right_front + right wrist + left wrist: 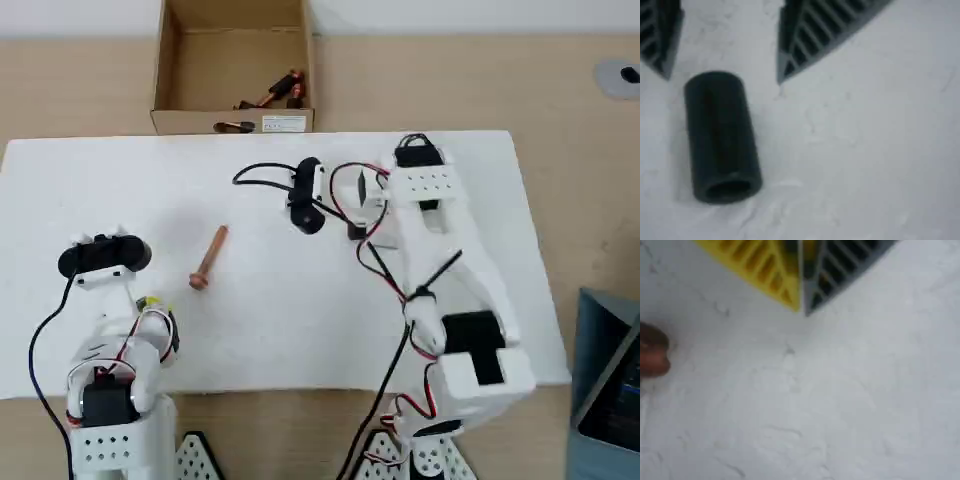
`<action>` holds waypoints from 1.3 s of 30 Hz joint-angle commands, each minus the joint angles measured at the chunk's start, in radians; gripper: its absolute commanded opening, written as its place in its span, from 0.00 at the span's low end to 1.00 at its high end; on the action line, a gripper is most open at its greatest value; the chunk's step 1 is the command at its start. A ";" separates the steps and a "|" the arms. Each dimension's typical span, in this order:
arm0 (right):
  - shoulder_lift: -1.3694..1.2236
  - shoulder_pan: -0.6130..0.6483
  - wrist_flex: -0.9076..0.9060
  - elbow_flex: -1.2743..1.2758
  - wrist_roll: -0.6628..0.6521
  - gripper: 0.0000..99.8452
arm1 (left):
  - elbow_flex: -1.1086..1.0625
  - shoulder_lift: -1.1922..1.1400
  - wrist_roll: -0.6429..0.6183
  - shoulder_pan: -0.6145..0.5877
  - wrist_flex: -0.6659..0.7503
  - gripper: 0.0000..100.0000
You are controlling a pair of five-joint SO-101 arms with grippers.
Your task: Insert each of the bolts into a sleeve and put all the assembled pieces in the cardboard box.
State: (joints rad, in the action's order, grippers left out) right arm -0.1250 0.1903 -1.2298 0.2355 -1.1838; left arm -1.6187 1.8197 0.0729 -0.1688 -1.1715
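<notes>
Bolt (210, 258) flat, tip toward cardboard box (185, 122), head nearside.

A white mat (270, 330) covers the tan table (80, 90).

Overhead, a fixed camera looks down on the white padded tabletop (300, 330). Each wrist camera sits close above that same sheet, facing down past the left end effector (802, 307) and right end effector (722, 75).

We saw a wooden table (80, 90) bearing a cardboard box (190, 122) and, touching the box's front, a white mat (120, 190). On it lay a copper bolt (210, 257) and a black sleeve (722, 137), both apart from the box.
</notes>
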 commanded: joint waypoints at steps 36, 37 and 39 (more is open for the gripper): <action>-0.087 0.045 0.002 -0.087 0.037 0.01 | 0.005 0.007 -0.003 -0.008 0.003 0.00; -0.058 0.045 -0.012 -0.096 0.055 0.01 | 0.005 0.007 -0.003 -0.006 0.003 0.00; -0.001 0.045 -0.043 -0.116 0.091 0.01 | 0.005 0.007 -0.003 -0.005 0.003 0.00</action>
State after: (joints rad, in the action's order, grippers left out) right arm -0.2463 0.2225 -1.2344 0.1695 -1.1377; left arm -1.6187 1.8197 0.0729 -0.1688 -1.1715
